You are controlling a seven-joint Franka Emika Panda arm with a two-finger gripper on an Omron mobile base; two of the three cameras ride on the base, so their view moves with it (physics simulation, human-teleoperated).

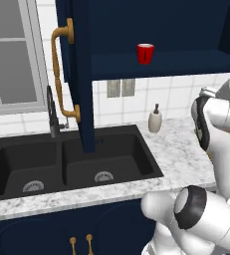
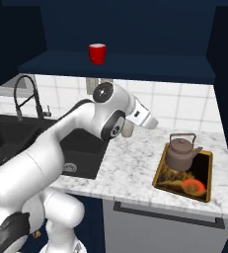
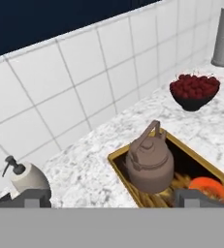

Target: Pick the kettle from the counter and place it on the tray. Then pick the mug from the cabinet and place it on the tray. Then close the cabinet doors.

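Open cabinet door juts over sink, mug shelf front unobstructed, soap dispenser beneath

Your three views, all on the counter

Both base views look forward and down, sharing sink and mug; your hand view looks close over the kettle.

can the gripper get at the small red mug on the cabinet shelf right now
Probably yes: the small red mug stands alone on the open navy cabinet shelf, nothing in front of it, and the gripper is open and empty.
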